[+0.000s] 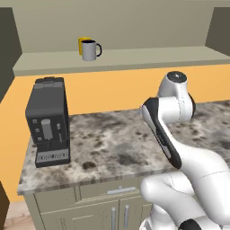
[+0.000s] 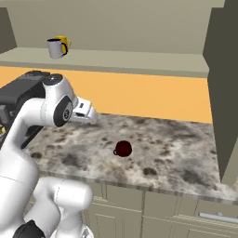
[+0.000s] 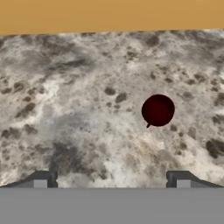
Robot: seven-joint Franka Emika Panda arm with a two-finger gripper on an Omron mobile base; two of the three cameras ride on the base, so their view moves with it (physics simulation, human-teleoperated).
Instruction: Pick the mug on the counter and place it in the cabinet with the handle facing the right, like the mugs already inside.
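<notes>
The small dark red mug [image 2: 123, 148] stands on the speckled marble counter [image 2: 176, 160], its little loop handle [image 2: 115, 152] turned to the left in the right base view. The hand view looks down on the mug [image 3: 158, 110], right of centre, with nothing touching it. My gripper [image 3: 111, 180] hovers above the counter [image 3: 65, 87], up and to the left of the mug, open wide and holding nothing. On the cabinet ledge [image 1: 148, 58] stand a grey mug [image 1: 90, 50] with a black handle on its right and a yellow mug [image 1: 83, 43] behind it. My arm hides the red mug in the left base view.
A dark coffee machine [image 1: 48, 121] stands at the counter's left end. An orange wall strip [image 1: 112, 87] runs between counter and cabinet. A tall dark cabinet side [image 2: 225, 93] rises at the right. Drawer fronts with metal pulls [image 1: 121, 191] sit below the counter edge.
</notes>
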